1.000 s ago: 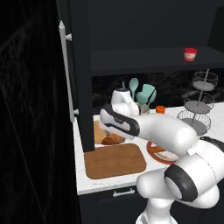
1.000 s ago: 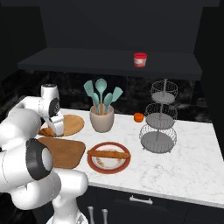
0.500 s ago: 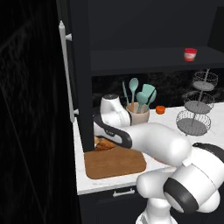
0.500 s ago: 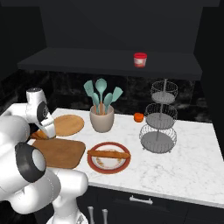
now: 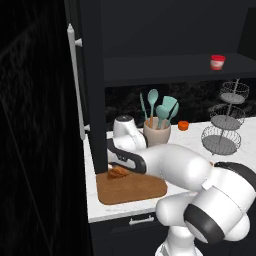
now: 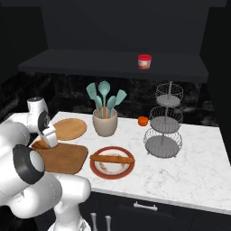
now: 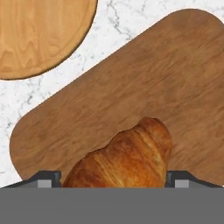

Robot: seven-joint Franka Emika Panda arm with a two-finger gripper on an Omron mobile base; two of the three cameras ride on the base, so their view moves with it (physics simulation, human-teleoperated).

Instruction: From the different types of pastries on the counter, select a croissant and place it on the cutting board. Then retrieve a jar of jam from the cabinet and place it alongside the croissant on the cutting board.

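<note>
The golden-brown croissant (image 7: 122, 162) sits between my gripper's (image 7: 113, 178) two fingertips, low over the left end of the brown cutting board (image 7: 131, 96). From the base views, the gripper (image 6: 45, 140) is shut on the croissant (image 5: 118, 172) at the board's (image 5: 142, 190) far left corner; whether the pastry touches the wood I cannot tell. The long brown baguette stick (image 6: 112, 159) lies on a red plate beside the board (image 6: 67, 159). The jar of jam (image 5: 217, 62), red-lidded, stands on the dark cabinet shelf (image 6: 113, 63).
A round tan wooden plate (image 6: 70, 128) lies just behind the board. A pot of teal utensils (image 6: 105, 124), a small orange object (image 6: 143, 121) and a three-tier wire stand (image 6: 164, 131) stand further right. The open cabinet door with its silver handle (image 5: 76, 85) hangs left of the board.
My arm has swung left and lowered, carrying the croissant from over the round plate area to the left end of the cutting board.
</note>
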